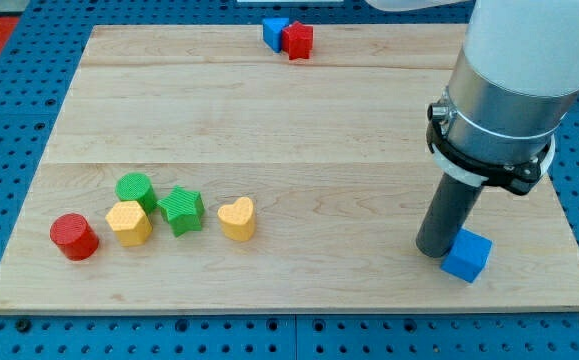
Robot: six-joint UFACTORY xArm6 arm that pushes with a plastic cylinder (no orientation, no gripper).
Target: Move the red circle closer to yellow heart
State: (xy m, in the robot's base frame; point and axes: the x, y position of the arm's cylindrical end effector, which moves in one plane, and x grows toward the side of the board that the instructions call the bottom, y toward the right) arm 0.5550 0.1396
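Red circle (pixel 74 237) stands upright, axis vertical, at 9 o'clock of yellow heart (pixel 237 218); my tip (pixel 437 250) touches blue cube (pixel 466 256); no jaws fitted.

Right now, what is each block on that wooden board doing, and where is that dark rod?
red circle: flat, alone, far left.
yellow hexagon: touching green circle.
green circle: flat.
green star: between hexagon and heart.
yellow heart: flat, untouched.
blue cube: against my tip.
my tip: on the board, far right of the heart.
blue block and red block: touching, at top edge.
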